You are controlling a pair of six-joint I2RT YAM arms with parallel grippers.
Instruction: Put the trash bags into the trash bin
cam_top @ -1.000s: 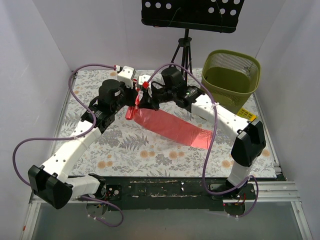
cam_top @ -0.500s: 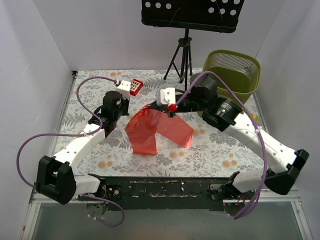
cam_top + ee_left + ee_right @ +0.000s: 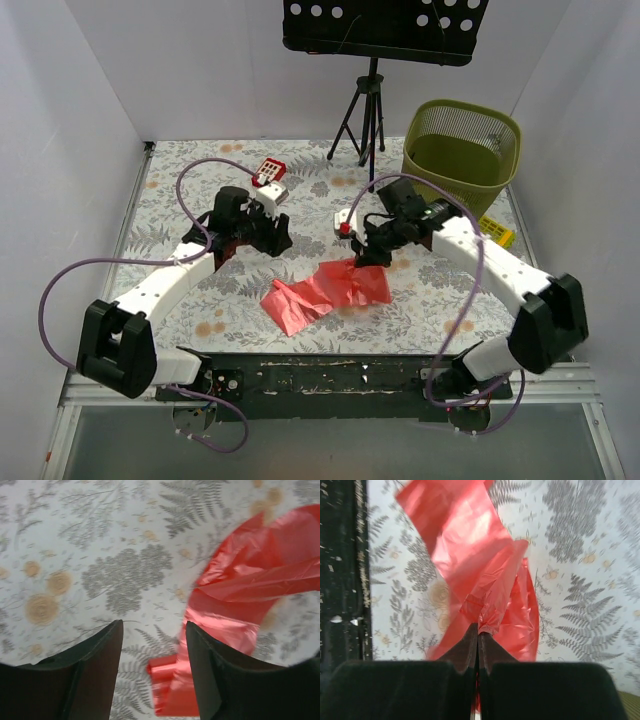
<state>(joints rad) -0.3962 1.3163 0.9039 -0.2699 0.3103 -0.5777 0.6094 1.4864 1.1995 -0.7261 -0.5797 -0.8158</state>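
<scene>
**Pinching the trash bag point(image 3: 325, 290) on the table point(image 3: 440, 300).**
Reaching inward with the right gripper point(image 3: 478, 630) closed tight on a gathered fold; hovering the left gripper point(image 3: 152, 630), half parted and empty, just beside the film, well apart from the trash bin point(image 3: 470, 190).

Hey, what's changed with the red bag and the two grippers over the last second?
The left gripper let go of the trash bag and now stands open beside it. The right gripper, still shut on the bag, carried it toward the arms' bases and down, so it slumps crumpled. The trash bin stayed put.
</scene>
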